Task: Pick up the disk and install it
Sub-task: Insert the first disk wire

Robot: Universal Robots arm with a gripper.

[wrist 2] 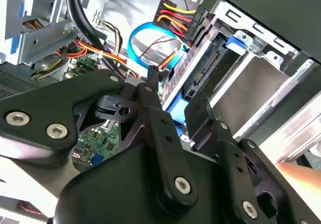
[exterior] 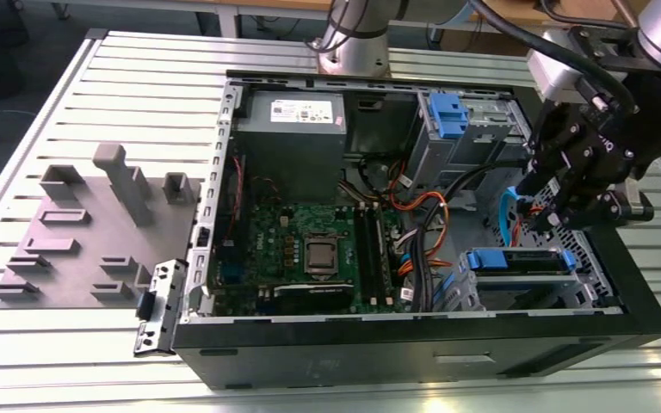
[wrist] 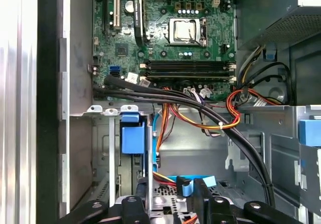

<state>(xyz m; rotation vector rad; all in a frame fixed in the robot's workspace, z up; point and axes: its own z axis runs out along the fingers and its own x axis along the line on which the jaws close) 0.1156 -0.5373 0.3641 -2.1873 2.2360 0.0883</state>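
Gripper is seen inside the open computer case, at the exterior view's right, between two drive bays. Fingers are part open, with no disk between them. In the second wrist view its blue carrier frame is seen beyond them. Disk is seated in the silver drive cage, connector end toward the camera. A looped blue cable and a bundle of red, yellow and orange wires are seen just behind the disk.

In the exterior view a blue-fronted carrier is seated in the near bay, just beside the gripper. Another blue carrier is seated in the far bay. Motherboard is laid flat mid-case, with the grey power-supply box beyond it. Case is set on a slatted tabletop. A grey fixture plate is placed at the exterior view's left, apart from the case.
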